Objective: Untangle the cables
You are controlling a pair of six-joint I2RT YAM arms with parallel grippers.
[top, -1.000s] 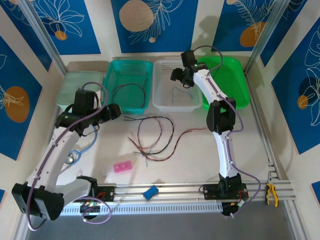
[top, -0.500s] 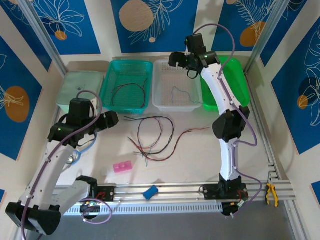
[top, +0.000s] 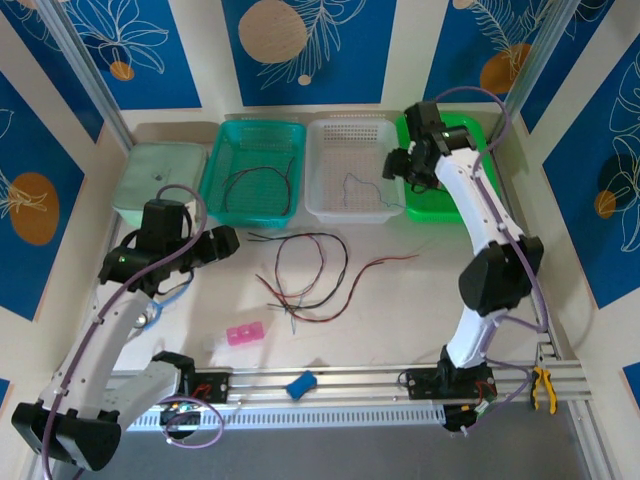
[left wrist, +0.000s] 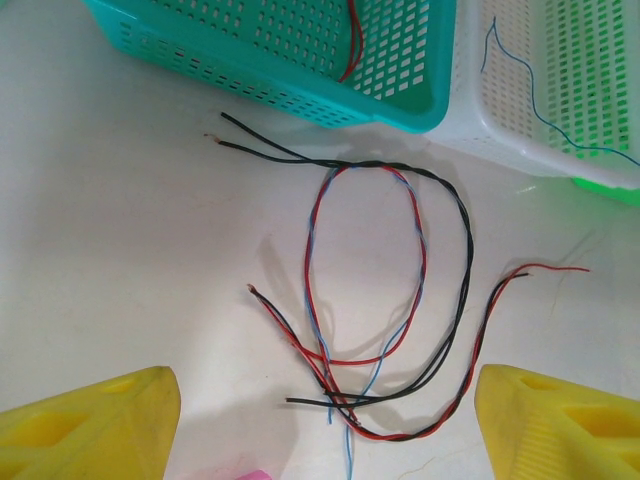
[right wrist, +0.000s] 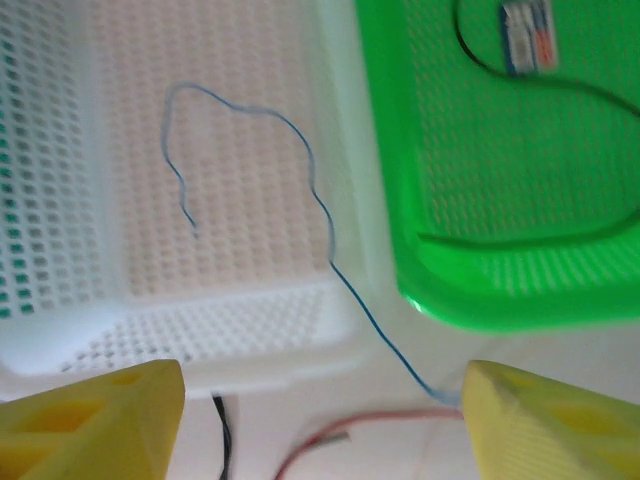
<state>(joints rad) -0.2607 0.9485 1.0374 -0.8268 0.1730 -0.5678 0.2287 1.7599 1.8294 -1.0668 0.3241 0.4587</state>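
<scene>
Lying on the table (top: 400, 300) before the teal basket (left wrist: 300, 82), your cables (left wrist: 424, 262) loop near-to-far — red tail pointing right. Your left gripper (left wrist: 325, 425) gapes wide, empty; your right gripper (right wrist: 320, 420) stands open, apparently touching nothing.

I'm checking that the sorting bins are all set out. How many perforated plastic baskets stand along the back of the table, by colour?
Teal perforated plastic basket: 1
White perforated plastic basket: 1
Bright green perforated plastic basket: 1
Total: 3
</scene>
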